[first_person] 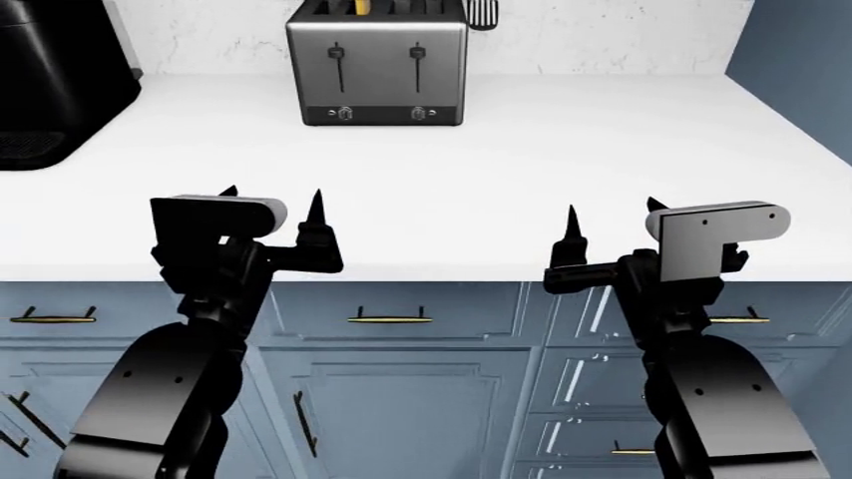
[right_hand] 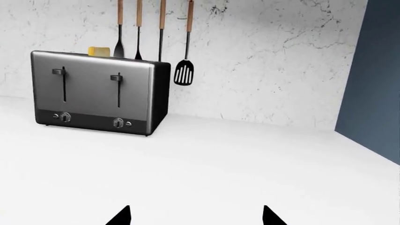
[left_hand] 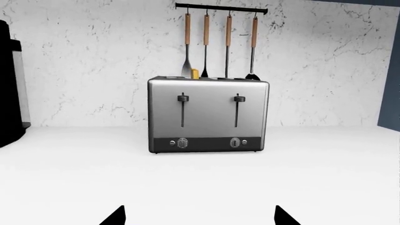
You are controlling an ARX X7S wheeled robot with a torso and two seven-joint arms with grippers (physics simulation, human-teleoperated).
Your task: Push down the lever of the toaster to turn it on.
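We see the toaster [first_person: 377, 62] standing at the back of the white counter [first_person: 533, 170], against the marble wall, at about eleven o'clock from the robot's midline in the head view and well apart from both arms. Its front faces us squarely. The lever [left_hand: 182, 98] we want is the left-hand black tab, sitting at the top of its thin vertical slot; its twin, the right-hand lever [left_hand: 237, 98], sits at the same height, so neither is pressed yet. Something yellow [left_hand: 194, 73] pokes out of a top slot, perhaps bread, though the view is too coarse to be sure.

The left gripper [first_person: 273, 208] hangs over the near edge of the counter with its fingers spread apart and empty; the right gripper [first_person: 610, 222] does the same at about one o'clock, also parted and holding nothing.

We judge the toaster a rigid, fairly heavy steel box whose smooth feet may slide on the slick counter if we shove it backward. The lever is a small stiff tab, likely spring-loaded, latching only at the end of its travel. We need not grasp it: we would rest a fingertip on its top face and press straight down along the slot, keeping the force vertical and clear of the round knobs [left_hand: 182, 143] below.
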